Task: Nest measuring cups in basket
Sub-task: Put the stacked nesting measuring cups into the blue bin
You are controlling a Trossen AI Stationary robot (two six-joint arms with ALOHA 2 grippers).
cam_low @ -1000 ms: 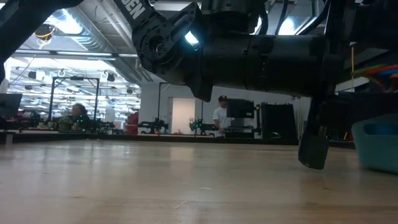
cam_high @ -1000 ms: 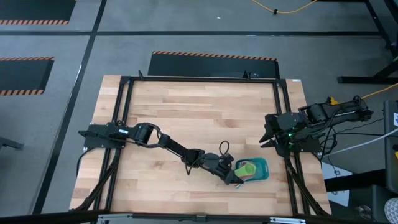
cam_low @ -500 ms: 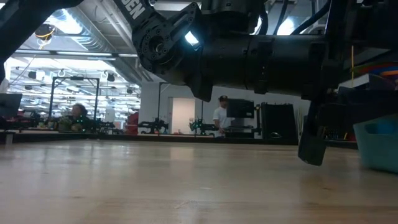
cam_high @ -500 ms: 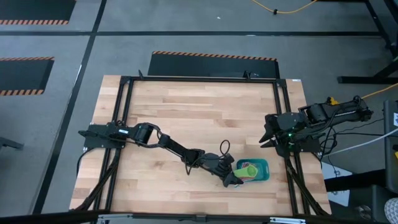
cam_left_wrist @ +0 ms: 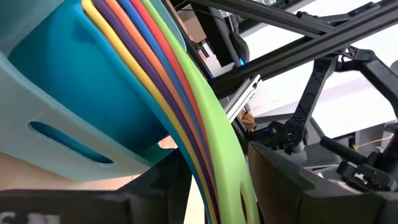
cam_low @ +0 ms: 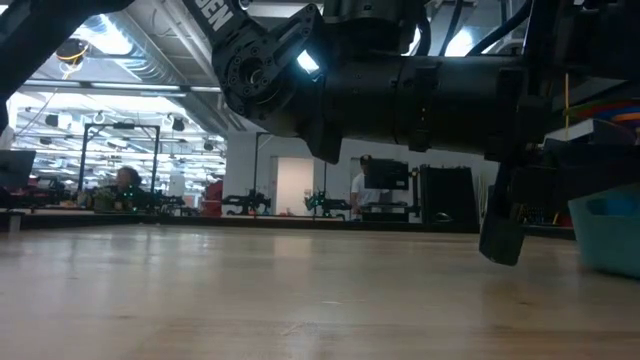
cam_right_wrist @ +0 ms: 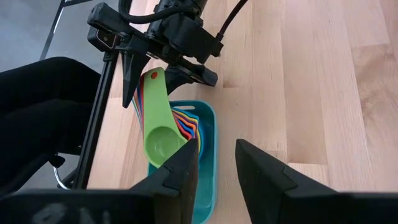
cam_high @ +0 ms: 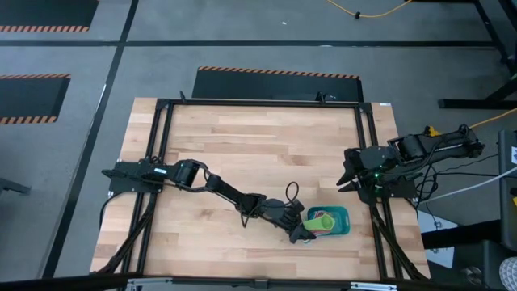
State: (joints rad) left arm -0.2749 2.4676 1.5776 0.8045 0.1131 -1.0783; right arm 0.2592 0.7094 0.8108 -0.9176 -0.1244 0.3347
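Observation:
The measuring cups [cam_right_wrist: 165, 143] are nested in one stack, the green one on top, with their bowls inside the teal basket [cam_right_wrist: 208, 124]. The basket stands on the table near its right near corner [cam_high: 339, 214]. Their stacked handles slant up out of the basket into my left gripper [cam_right_wrist: 155, 78], which is shut on them and reaches in level from the table's left [cam_high: 300, 233]. My right gripper [cam_right_wrist: 217, 168] hangs open above the table's right edge [cam_high: 347, 174], clear of everything. My left gripper pinches the stacked handles [cam_left_wrist: 205, 143] between its two fingers, near their free ends [cam_right_wrist: 149, 84]. The fingers come level from the table's left side, roughly along the handles. The bowls rest in the basket while the handles tilt up toward the gripper.
Black frame rails [cam_high: 367, 153] run along the table's edges, one close beside the basket [cam_right_wrist: 102, 106]. Bare wooden tabletop [cam_high: 242, 153] spreads to the left and far side. People show in the room beyond the table [cam_low: 125, 185].
My left gripper has rolled a little about its own pointing line without leaving its place, turning the held stack of cups with it. The basket has stayed where it was.

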